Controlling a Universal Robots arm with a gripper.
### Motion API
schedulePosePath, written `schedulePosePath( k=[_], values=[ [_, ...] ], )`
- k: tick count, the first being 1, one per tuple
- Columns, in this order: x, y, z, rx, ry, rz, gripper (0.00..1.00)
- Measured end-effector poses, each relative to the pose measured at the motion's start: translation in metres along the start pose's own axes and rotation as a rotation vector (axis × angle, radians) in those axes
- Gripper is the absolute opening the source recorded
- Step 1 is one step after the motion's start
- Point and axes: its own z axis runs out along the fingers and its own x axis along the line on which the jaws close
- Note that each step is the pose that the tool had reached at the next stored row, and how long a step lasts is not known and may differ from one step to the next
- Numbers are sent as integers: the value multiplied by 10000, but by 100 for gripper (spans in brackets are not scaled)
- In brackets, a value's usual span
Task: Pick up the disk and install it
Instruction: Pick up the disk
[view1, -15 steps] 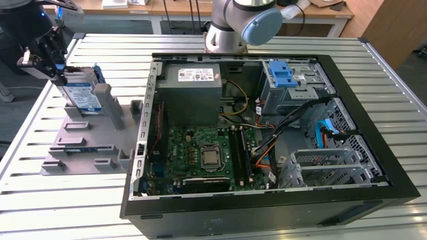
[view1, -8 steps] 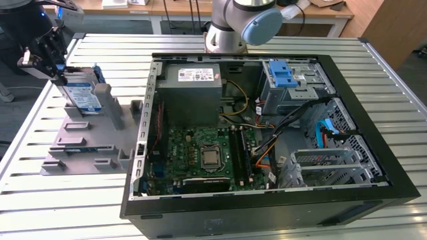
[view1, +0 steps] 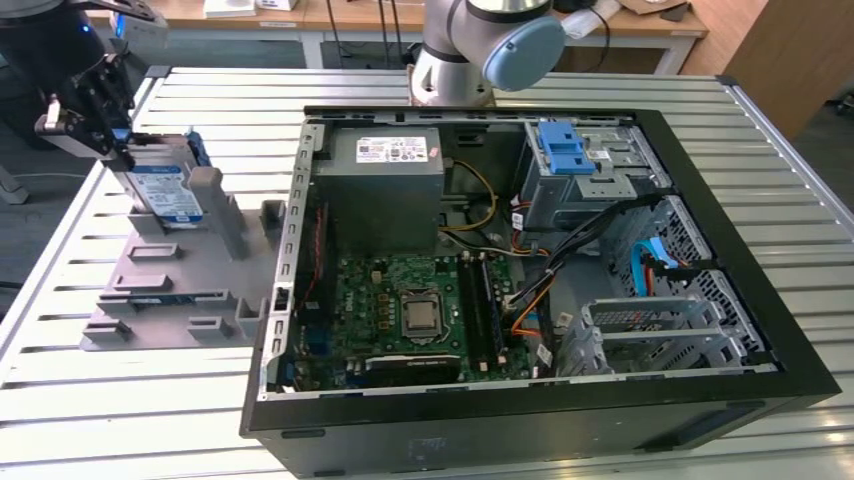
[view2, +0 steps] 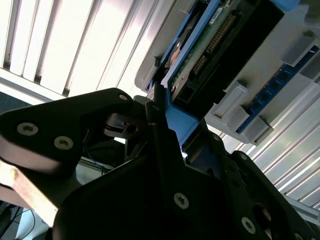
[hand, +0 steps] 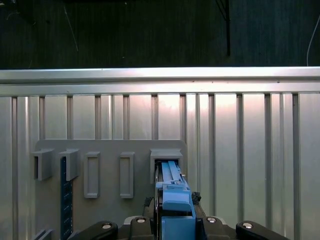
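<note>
The tool (view1: 120, 150) is clamping the top edge of the disk (view1: 167, 192), which is standing upright in the grey rack (view1: 174, 275) on the tabletop (view1: 107, 420), beside the open computer case (view1: 507, 425).

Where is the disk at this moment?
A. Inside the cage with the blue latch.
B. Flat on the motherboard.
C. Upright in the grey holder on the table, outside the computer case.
C: in the exterior view the disk stands upright in the grey holder beside the computer case, with the gripper at it.
</note>
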Motion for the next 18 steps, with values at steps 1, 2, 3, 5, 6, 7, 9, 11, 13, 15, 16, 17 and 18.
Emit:
schedulePosePath(
  k=[1,2,3,5,6,7,9,11,13,15,16,17,18],
  values=[
    [0,0,-4,-1,0,0,36],
    [0,0,-8,-3,1,0,36],
    [0,0,-12,-3,1,0,36],
    [0,0,-25,-3,1,0,36],
    [0,0,-33,-4,2,0,36],
    [0,0,-41,-3,1,0,36],
    [0,0,-55,-3,2,0,36],
    [0,-1,-68,-4,2,-1,36],
    [0,0,-78,-3,1,0,36],
    [-1,0,-89,-3,2,0,36],
    [0,0,-94,-3,2,0,36],
    [0,0,-99,-4,2,0,36],
    [-1,-1,-104,-3,1,0,36]
  ],
)
